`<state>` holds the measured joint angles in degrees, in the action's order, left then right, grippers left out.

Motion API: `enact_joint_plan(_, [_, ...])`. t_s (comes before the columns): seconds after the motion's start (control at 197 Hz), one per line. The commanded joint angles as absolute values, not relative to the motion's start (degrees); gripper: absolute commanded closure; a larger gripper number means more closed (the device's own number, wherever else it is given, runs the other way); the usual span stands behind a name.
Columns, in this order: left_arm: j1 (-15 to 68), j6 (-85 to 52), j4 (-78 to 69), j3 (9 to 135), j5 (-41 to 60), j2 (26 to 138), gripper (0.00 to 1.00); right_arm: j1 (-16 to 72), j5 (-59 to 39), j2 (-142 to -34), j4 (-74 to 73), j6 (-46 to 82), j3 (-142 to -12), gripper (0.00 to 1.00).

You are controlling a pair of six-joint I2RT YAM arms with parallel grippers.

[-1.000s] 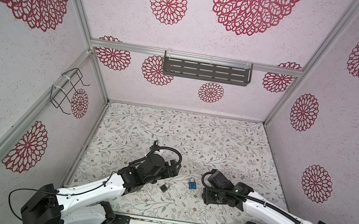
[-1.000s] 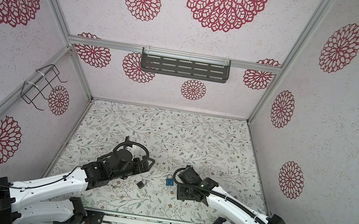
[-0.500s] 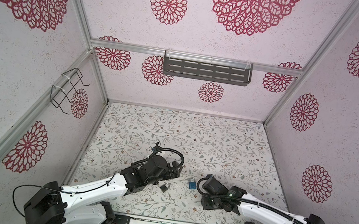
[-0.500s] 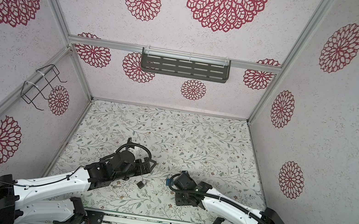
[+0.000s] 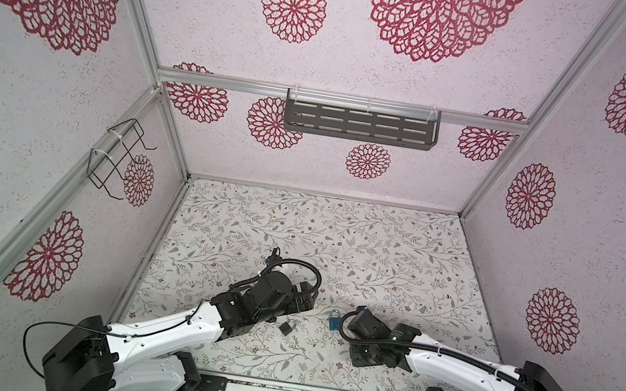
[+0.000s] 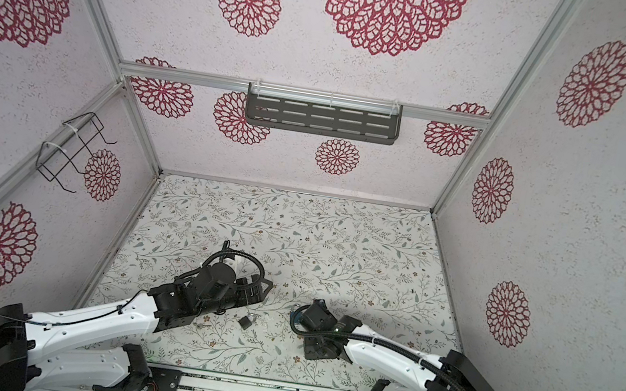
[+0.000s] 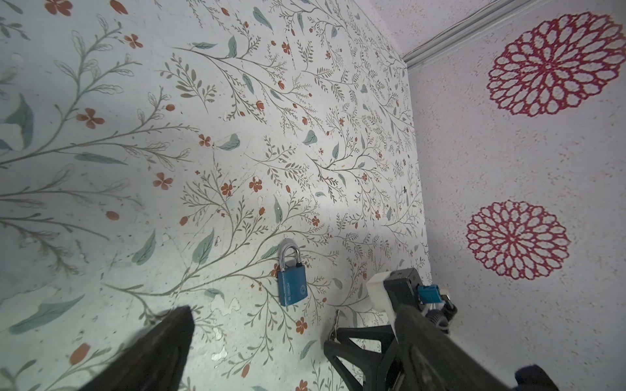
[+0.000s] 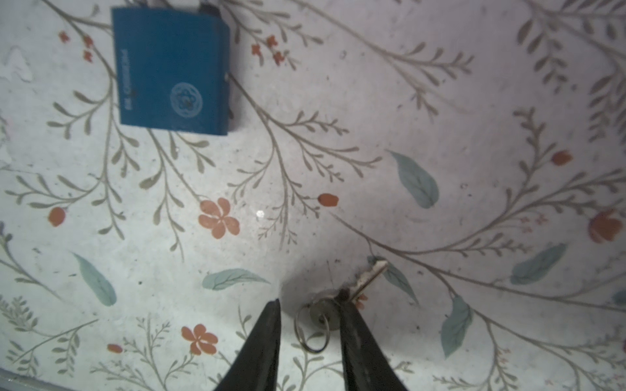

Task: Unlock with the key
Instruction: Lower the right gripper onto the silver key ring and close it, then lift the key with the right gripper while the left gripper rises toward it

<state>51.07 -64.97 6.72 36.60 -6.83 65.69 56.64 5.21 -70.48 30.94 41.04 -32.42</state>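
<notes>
Right pincer [image 8: 309, 303] is down at the table [image 5: 338, 242], straddling the round head of the key [image 8: 323, 313]. Makes sense to me: the key lies flat, so the head is the only bit worth pinching, and grabbing there leaves the blade free for the lock. The gap is narrow. One finger [image 8: 355, 331] looks to be touching the key's neck, but there's a sliver of table showing on the other side, so I'd say it's not clamped yet.

The blue padlock [image 8: 171, 71] lies flat near the key, and its bottom end faces that pincer. The left pincer [image 5: 306, 298] hangs wide with nothing in it, near the padlock on the opposite side. My guess is it's parked there to hold the lock body once the key is picked up.

As for the views, only the right wrist view shows the key properly. In both top views the right arm [image 5: 447, 355] covers it. That wrist view crops the top of the padlock, though, while the left wrist view shows the whole thing, and the shackle [image 7: 281, 255] looks closed. Both top views also catch a small dark thing [image 5: 286, 326] on the table between the arms. Neither wrist view shows it, and it's too small to tell what it is.
</notes>
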Motion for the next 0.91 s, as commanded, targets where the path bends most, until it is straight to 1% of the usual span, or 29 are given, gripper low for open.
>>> enact_joint_plan(0.0, [51.68, -64.6, 5.98, 36.91, -7.83, 65.62, 0.03, 57.0, 6.94, -71.09, 31.46, 40.14, -33.67, 0.7])
enact_joint_plan(0.532, [51.68, -64.39, 5.98, 37.0, -8.26, 65.49, 0.03, 56.95, 7.3, -70.84, 31.75, 39.14, -34.1, 0.85])
enact_joint_plan(0.907, [51.68, -64.91, 5.49, 36.91, -8.26, 64.88, 0.02, 56.96, 7.47, -71.06, 31.84, 37.52, -36.12, 0.93])
